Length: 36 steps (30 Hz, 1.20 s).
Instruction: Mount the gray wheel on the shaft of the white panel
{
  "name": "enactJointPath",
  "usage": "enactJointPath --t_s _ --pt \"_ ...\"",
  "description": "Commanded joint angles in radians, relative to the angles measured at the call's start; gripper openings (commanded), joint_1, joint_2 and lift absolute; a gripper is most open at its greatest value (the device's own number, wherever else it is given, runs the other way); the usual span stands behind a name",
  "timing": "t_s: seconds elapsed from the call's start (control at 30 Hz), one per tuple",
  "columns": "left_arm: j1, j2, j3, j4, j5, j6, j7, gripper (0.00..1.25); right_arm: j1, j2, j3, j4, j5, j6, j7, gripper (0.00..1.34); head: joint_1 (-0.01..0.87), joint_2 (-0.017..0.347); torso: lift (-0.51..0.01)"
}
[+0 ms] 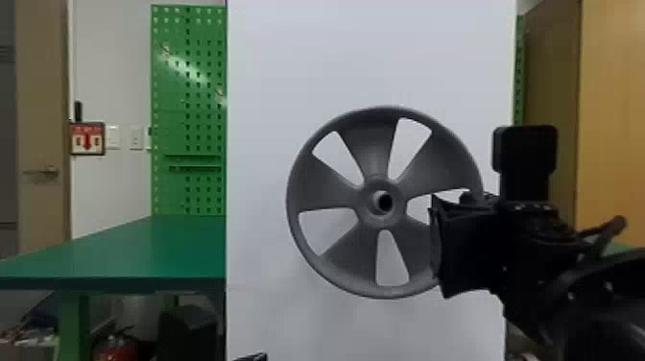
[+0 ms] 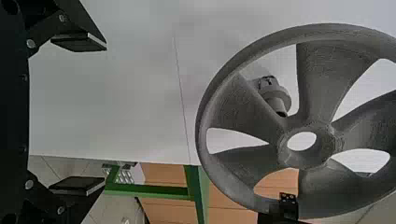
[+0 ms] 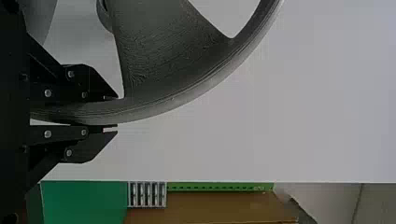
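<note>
Okay, right gripper [image 1: 437, 240] clamped on gray wheel [image 1: 321, 192] near 4 o'clock, before white panel [image 1: 268, 72]; shaft [image 2: 276, 96] showing through 1 spoke gap; left gripper [image 1: 252, 357], 7 o'clock, fingers wide apart.

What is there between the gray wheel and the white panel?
The shaft, sticking out from the white panel; the left wrist view shows it through an opening in the gray wheel.
</note>
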Motion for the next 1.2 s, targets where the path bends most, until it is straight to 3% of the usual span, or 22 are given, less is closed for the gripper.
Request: enactJointPath --t_s 0.0,1.17 --pt "-0.001 0.000 -0.002 0.000 0.000 0.000 0.000 1.00 0.000 -0.001 -0.002 0.002 0.001 0.000 0.000 0.16 0.038 0.040 -0.510" --pt "-0.010 0.003 -0.008 0.003 -0.003 0.000 0.000 1.00 -0.014 -0.008 -0.031 0.041 -0.017 -0.032 -0.003 0.16 0.038 0.040 -0.510"
